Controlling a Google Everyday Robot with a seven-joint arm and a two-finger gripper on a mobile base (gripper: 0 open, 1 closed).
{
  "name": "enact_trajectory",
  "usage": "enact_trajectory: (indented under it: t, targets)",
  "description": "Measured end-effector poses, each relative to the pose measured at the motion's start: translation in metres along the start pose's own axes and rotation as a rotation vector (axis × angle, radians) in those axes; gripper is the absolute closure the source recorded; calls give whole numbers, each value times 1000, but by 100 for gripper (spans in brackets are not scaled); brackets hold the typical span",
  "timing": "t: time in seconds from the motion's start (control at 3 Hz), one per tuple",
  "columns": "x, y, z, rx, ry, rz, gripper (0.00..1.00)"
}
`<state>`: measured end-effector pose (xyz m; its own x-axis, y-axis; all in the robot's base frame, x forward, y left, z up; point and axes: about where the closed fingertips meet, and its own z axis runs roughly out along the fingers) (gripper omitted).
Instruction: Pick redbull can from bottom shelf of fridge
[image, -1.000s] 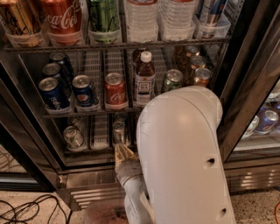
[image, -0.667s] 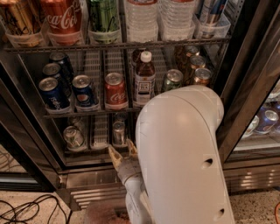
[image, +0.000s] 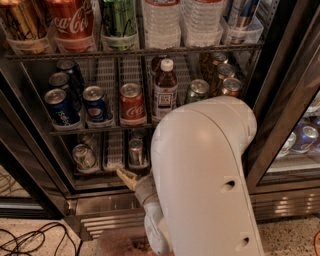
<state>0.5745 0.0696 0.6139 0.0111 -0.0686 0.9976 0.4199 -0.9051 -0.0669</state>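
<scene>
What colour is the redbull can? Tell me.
Silver redbull can, camera view; end effector just below-left of it.

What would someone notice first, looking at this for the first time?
The bulky white robot arm housing fills the lower right foreground, in front of the black-framed drinks fridge. Its tan gripper sits at the front edge of the bottom wire shelf, just below-left of the slim silver redbull can.
</scene>
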Motion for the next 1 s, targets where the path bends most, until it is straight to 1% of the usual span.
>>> enact_trajectory:
  t: [0.33, 0.67, 1.0]
  targets:
    - [2, 0, 9, 14, 9, -8, 27]
    - [4, 2, 14, 21, 12, -12, 40]
    - [3, 5, 18, 19, 10, -14, 38]
